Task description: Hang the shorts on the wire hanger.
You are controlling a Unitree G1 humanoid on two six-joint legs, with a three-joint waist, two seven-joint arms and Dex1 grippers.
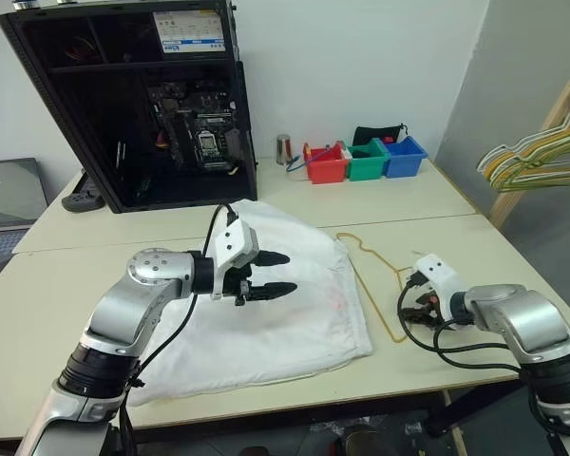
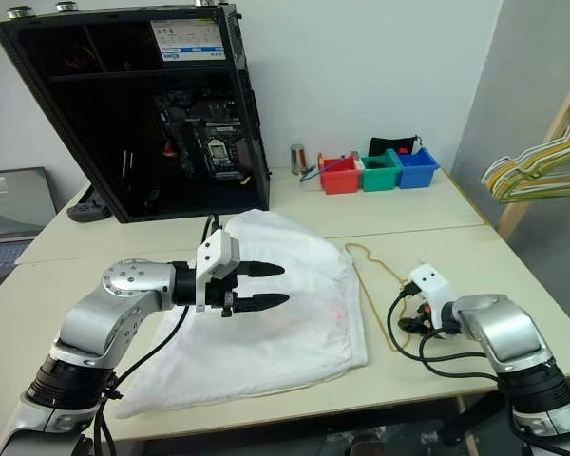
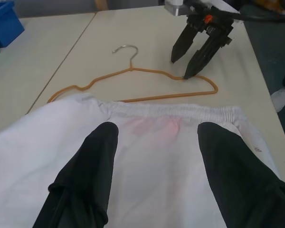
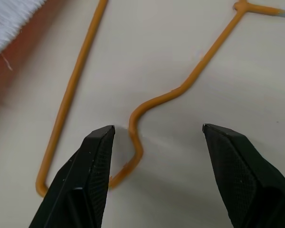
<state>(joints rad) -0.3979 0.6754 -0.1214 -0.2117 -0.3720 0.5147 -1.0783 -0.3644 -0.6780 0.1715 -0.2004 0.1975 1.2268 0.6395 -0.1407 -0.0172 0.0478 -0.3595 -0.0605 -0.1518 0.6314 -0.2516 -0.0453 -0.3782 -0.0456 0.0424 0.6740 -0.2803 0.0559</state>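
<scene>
The white wrinkled shorts lie flat in the middle of the table, waistband to the right, with a faint reddish mark near it. My left gripper hovers over the shorts, pointing right, open and holding nothing. Just right of the waistband the yellow-tan wire hanger lies flat on the table. My right gripper points down at the hanger's near corner, open. Its fingers straddle the bent wire without closing on it.
An open black computer case stands at the back left. At the back stand red, green and blue bins and a metal can. Coloured hangers hang on a wooden rack past the table's right edge.
</scene>
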